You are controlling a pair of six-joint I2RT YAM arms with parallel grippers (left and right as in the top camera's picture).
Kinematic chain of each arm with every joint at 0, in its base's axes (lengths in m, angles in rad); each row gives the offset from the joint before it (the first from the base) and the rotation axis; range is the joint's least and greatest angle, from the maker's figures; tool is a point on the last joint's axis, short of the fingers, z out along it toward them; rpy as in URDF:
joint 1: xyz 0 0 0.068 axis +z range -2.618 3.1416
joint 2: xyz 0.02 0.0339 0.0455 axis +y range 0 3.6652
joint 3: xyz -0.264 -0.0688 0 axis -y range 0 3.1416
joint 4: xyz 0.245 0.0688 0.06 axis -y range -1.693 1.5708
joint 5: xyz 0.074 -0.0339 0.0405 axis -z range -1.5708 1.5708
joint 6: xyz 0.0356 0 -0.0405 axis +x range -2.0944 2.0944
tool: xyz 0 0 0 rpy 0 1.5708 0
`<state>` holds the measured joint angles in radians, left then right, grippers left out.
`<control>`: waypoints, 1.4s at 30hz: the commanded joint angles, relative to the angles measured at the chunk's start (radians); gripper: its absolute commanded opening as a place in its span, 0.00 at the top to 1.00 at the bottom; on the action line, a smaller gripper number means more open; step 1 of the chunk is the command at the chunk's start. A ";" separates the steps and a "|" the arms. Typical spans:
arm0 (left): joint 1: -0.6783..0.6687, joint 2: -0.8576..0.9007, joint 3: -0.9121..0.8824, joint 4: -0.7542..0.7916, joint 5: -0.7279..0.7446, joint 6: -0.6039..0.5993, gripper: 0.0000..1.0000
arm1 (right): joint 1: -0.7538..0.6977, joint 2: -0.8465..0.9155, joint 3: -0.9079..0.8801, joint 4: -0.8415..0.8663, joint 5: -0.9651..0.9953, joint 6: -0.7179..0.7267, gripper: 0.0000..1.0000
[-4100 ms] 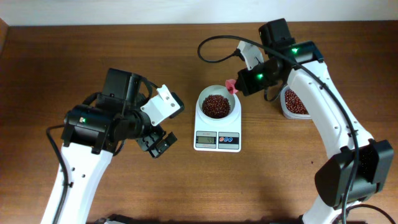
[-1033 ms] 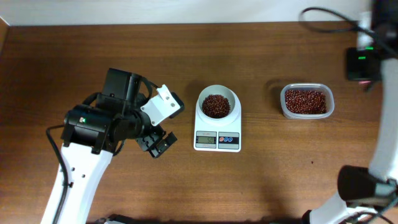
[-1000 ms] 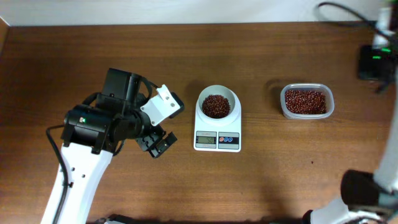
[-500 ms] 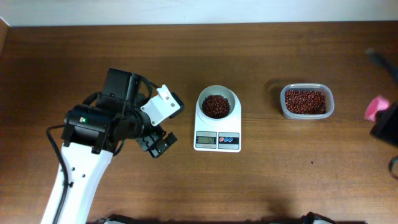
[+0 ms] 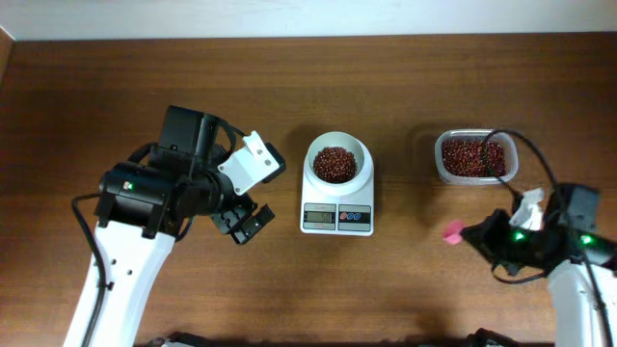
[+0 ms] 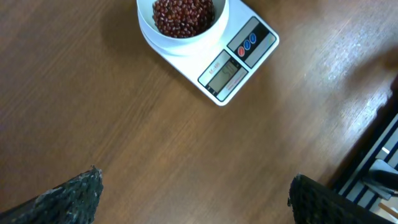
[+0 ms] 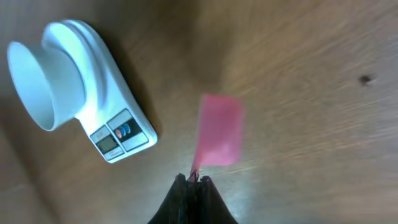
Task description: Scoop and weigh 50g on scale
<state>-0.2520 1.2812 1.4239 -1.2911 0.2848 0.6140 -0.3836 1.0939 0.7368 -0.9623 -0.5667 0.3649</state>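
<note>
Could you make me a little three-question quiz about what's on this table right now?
1. True or false: the bowl on the scale is empty.
2. What is the right tool holding? A) a pink scoop B) a spoonful of rice C) nothing
3. Fill in the word: the left tool hovers beside the scale with its jaws ____ and nothing between them.

Key: 1) False, it holds dark red beans. 2) A. 3) open.
</note>
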 commanded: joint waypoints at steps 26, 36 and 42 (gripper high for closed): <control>0.006 0.001 0.012 0.002 0.015 0.020 0.01 | -0.003 0.158 -0.080 0.288 0.085 0.021 0.82; 0.006 0.001 0.012 0.002 0.015 0.020 0.01 | -0.003 0.301 -0.080 0.251 0.082 0.021 0.59; 0.006 0.001 0.012 0.002 0.015 0.020 0.01 | -0.003 0.300 -0.080 0.191 0.087 0.022 0.01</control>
<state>-0.2520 1.2812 1.4239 -1.2903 0.2852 0.6140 -0.3840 1.3876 0.6628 -0.7540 -0.4934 0.3882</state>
